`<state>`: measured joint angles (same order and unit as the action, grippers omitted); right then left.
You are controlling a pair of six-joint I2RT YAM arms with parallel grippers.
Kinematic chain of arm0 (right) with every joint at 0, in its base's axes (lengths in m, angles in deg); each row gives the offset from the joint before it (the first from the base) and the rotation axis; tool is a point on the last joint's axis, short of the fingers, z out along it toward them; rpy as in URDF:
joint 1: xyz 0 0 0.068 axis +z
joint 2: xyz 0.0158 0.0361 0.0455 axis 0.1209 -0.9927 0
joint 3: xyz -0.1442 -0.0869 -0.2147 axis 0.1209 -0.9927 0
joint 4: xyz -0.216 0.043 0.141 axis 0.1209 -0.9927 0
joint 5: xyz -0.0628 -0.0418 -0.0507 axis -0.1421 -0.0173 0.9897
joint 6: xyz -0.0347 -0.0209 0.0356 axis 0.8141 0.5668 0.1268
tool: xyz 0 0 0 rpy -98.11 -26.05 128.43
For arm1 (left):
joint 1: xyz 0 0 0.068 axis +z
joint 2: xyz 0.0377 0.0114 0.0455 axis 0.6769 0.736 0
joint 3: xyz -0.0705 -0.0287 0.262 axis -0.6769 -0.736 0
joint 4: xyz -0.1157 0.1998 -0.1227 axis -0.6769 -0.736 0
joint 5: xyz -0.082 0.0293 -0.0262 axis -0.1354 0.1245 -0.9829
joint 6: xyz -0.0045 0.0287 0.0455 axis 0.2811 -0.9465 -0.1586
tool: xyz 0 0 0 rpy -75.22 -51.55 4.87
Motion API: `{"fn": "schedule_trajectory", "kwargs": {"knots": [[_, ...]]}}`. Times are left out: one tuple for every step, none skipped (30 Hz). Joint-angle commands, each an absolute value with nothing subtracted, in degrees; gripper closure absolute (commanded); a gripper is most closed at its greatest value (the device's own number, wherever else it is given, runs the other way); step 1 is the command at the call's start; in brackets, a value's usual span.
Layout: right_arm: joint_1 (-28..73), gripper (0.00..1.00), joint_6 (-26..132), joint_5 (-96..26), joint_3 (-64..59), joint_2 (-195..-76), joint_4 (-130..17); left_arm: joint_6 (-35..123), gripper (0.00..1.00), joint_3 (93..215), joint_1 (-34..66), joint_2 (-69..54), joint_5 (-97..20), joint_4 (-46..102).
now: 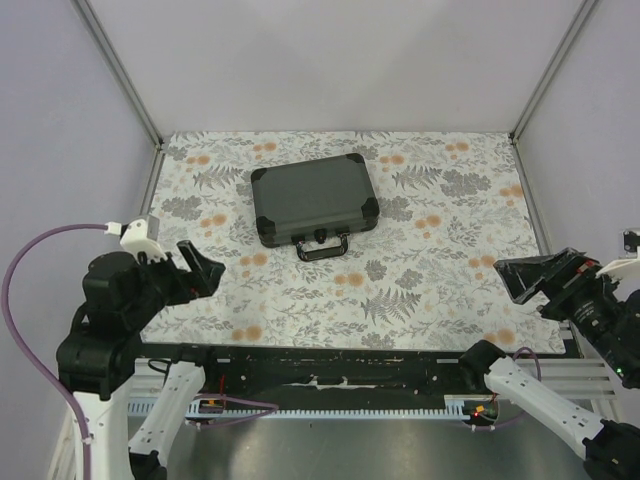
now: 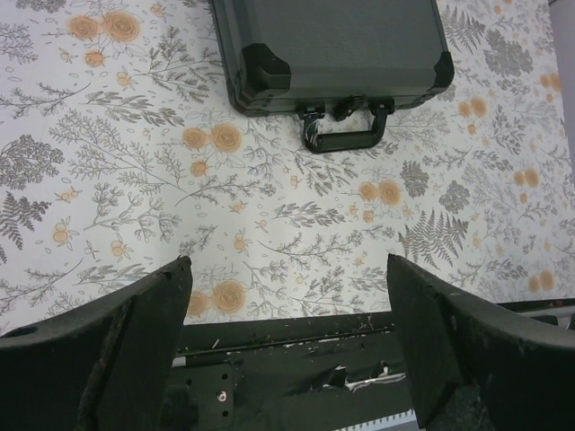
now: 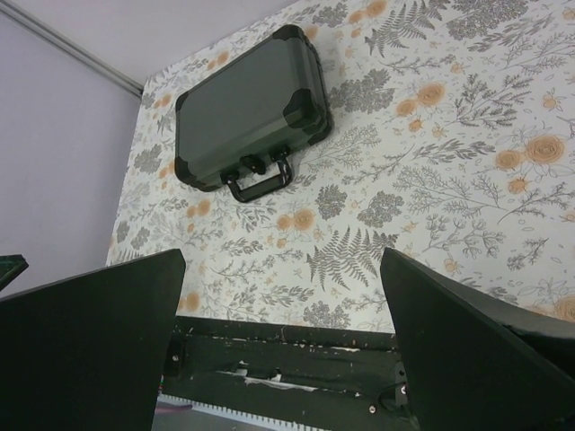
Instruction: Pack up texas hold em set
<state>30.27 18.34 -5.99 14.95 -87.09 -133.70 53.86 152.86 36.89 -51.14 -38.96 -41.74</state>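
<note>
The case is shut, so I cannot see inside it; whatever it holds is hidden under the lid. From the left wrist camera only its near strip shows, with 2 black corners and the handle, and the rest is cut off by the top of the frame. The right wrist camera gets the whole case, but at a slant. Where the handle meets the case there are small fittings too small for me to make out as latches. The case lies flat on the floral cloth, its long axis running roughly left to right, and the right end is turned a little farther from the arm bases than the left. All 4 black corners show from above. The handle sits on the near long side, folded down onto the cloth and pointing back toward the bases. The left gripper hangs near and left of the case, well apart from it, fingers spread wide with only cloth and the table edge between them. The right gripper is off to the right of the case and nearer the bases, farther from it than the left one. Its fingers are also wide apart and hold nothing.
</note>
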Motion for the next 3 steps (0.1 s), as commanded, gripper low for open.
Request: {"fn": "schedule_trajectory", "kwargs": {"knots": [[30.1,0.02,18.1,-6.0,14.0,-85.8,-143.3,51.3,0.06,154.4,37.0,-50.1,-37.7,-42.4],[30.2,0.02,18.0,-6.0,13.8,-85.6,-143.0,51.3,0.06,154.5,37.0,-50.1,-37.4,-42.5],[30.2,0.02,17.9,-6.0,13.7,-85.4,-142.9,51.3,0.06,154.5,37.0,-50.2,-37.3,-42.4]]}}
